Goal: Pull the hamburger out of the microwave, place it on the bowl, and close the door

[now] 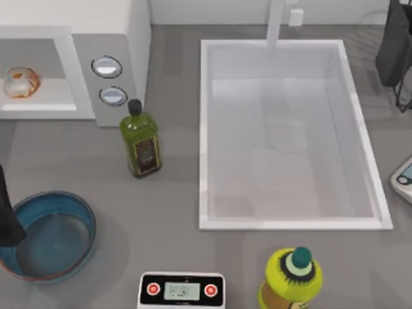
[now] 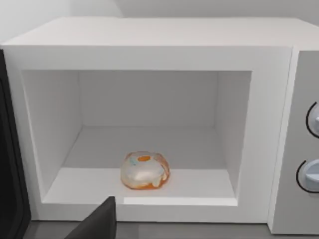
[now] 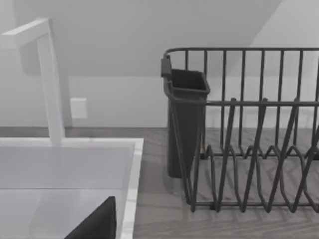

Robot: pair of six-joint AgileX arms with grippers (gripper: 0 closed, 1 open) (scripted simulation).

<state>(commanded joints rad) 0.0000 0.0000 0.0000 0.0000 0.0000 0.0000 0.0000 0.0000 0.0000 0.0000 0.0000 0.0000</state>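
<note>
Marked hamburger (image 2: 145, 171) in open microwave (image 2: 149, 55)

Top view: overhead, slanting down on bench (image 1: 174, 187). Left wrist view: close, level, facing open microwave (image 2: 149, 55) cavity, shared with top view. Right wrist view: low, facing sink (image 3: 65, 169) corner and dish rack (image 3: 249, 129); sink shared.

Two bottles (image 1: 140, 143), two scales (image 1: 182, 290).

Soft, even, bright light fills all the views; no glare anywhere; the olive oil bottle (image 1: 141, 138) drops a faint shadow on the grey table (image 1: 174, 193); the microwave (image 2: 149, 124) is dimmer inside at its back wall; edges look slightly soft.
</note>
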